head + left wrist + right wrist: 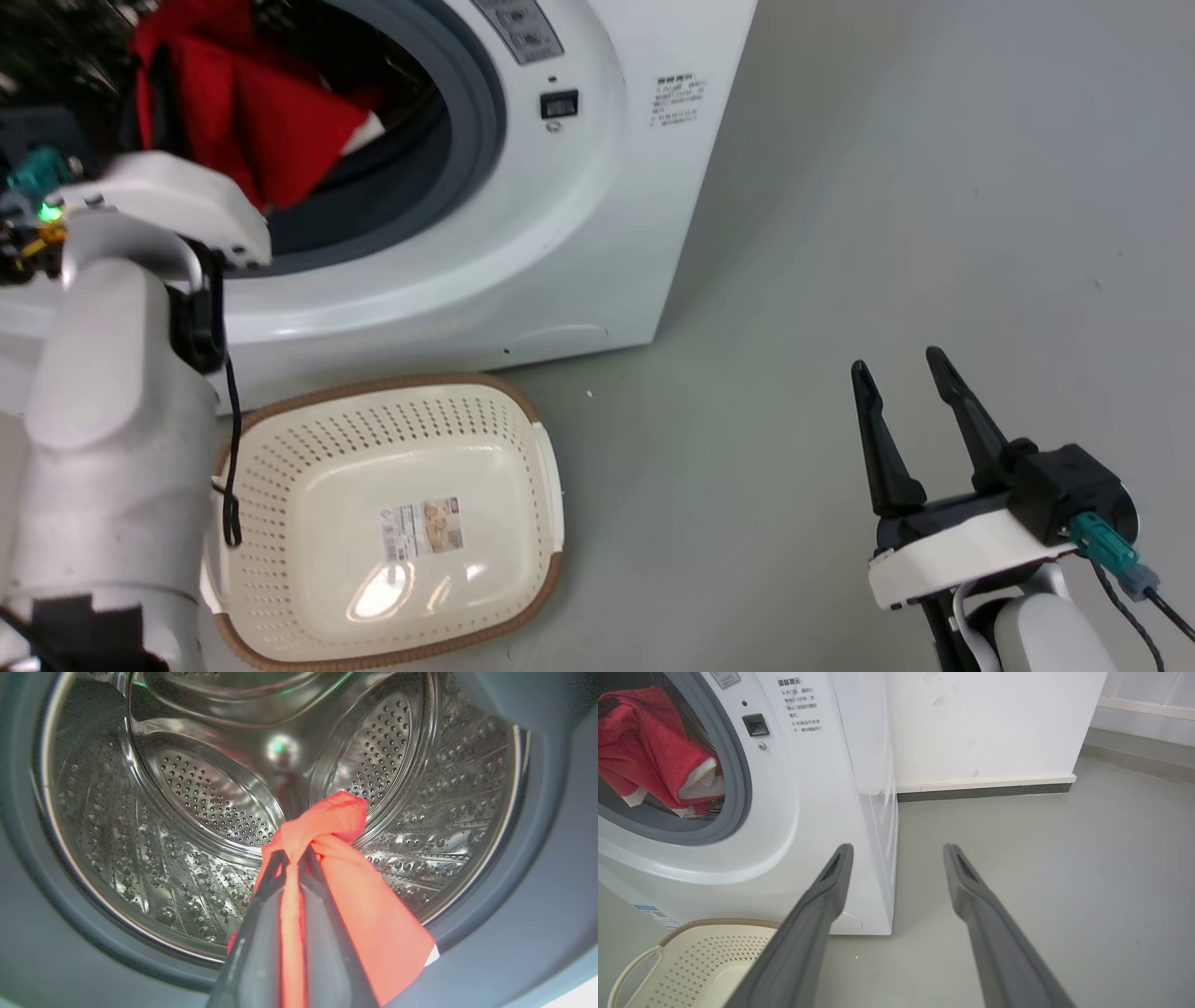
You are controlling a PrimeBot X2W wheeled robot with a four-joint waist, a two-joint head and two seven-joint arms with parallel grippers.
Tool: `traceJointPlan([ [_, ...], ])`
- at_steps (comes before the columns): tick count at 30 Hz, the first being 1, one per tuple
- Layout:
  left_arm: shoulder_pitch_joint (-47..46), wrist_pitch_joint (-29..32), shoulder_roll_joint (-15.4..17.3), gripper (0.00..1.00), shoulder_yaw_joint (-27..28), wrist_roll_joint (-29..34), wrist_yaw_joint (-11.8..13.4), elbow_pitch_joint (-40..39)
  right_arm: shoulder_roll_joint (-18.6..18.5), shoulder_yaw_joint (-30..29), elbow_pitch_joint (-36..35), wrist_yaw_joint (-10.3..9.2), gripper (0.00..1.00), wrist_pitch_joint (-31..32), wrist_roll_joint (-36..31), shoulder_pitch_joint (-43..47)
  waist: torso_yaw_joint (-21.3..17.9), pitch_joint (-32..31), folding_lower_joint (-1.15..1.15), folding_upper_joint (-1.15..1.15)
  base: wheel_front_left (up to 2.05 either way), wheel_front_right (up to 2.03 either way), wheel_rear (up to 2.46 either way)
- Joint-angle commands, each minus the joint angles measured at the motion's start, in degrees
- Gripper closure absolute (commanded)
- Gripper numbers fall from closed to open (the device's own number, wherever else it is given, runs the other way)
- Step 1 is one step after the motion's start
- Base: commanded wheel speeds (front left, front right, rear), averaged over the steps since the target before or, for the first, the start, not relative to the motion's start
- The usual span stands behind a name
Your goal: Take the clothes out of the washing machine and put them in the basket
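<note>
While the washer [579, 233] stands on the floor [934, 187] with the basket [373, 384] just before its front, red clothes [271, 121] hang in its opening, clamped by the left gripper [292, 851]; the right gripper [896, 362] hovers over floor, fingers spread, holding nothing.

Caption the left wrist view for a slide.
Left claw shut on red clothes in front of the steel drum.

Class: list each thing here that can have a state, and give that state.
washing machine: porthole open.
clothes: pinched, hanging in the porthole, not yet in the basket.
basket: upright on the floor, no clothes in it.
left gripper: shut on the clothes.
right gripper: open, holding nothing.
</note>
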Motion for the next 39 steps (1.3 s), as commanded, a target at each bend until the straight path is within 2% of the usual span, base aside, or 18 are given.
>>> traceJointPlan([
  [1, 3.0, -0.3, -1.0, 1.0, 0.9, 0.2, -0.2, -2.2, 0.1, -0.4, -0.3, -0.04, 0.0, 0.4, -0.6, 1.2, 1.7, -3.5, 0.01, 0.0, 0.0, 0.0, 0.0],
  [14, 19.9, -0.2, -7.5, 1.0, 5.0, 3.6, -2.1, -16.5, 0.1, -1.7, -3.1, -0.04, 0.0, 3.4, -1.0, 6.3, 5.4, -13.1, 0.01, 0.0, 0.0, 0.0, 0.0],
  [24, 33.7, -0.2, -12.1, 1.0, 5.1, 4.0, -3.4, -26.0, 0.1, -3.2, -5.2, -0.04, 0.0, 5.1, -1.7, 9.9, 8.7, -15.9, 0.01, 0.0, 0.0, 0.0, 0.0],
  [31, 41.5, -0.2, -13.5, 1.0, 3.7, 2.9, -3.5, -26.1, 0.1, -3.0, -5.9, -0.04, 0.0, 5.7, -1.6, 11.0, 9.9, -15.8, 0.01, 0.0, 0.0, 0.0, 0.0],
  [39, 43.1, -0.2, -14.0, 1.0, 2.1, -0.7, -2.9, -20.7, 0.1, -2.5, -7.7, -0.04, 0.0, 5.8, -1.9, 8.2, 9.6, -9.3, 0.01, 0.0, 0.0, 0.0, 0.0],
])
